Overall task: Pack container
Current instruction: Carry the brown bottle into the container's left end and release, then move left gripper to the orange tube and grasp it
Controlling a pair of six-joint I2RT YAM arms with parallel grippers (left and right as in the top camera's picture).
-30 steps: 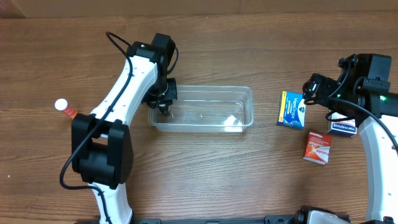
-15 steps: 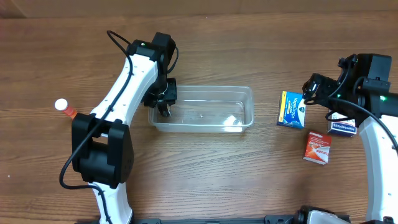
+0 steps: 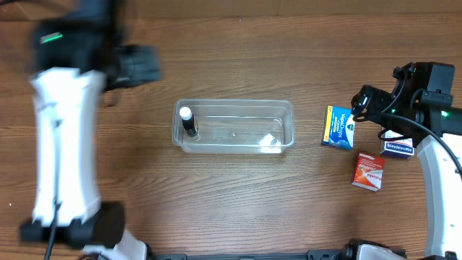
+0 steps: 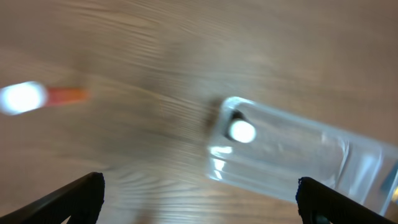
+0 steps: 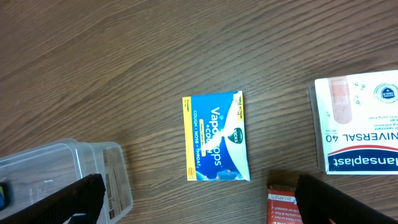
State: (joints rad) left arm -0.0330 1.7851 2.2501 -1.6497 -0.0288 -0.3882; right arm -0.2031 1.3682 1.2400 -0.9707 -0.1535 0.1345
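The clear, transparent plastic rectangular container [image 3: 238, 137] stands in the middle of the brown wooden counter [image 3: 231, 209], between my two arms. Inside it, at the end on my left side, a small dark bottle with a white cap [image 3: 188, 123] stands upright, close to the end wall. The other part of the container floor is bare.

My left end effector [image 4: 199, 182] is above the counter, up and to the left of the container, and touches nothing. Its two fingers are wide apart and hold nothing (the views of this arm are blurred, but the two tips show clearly at the lower corners of the wrist view). In the same view a small orange object with a white end [image 4: 34, 97] stands upright on the counter, well apart from the container; I cannot tell more about it.

My right end effector [image 5: 199, 183] hangs over the blue and white flat cardboard box [image 5: 215, 137], to the right of the container. Its fingers are also apart, with nothing between them. Near the blue box lie a white plaster box [image 5: 360, 121] and a red and white small box [image 3: 369, 172].
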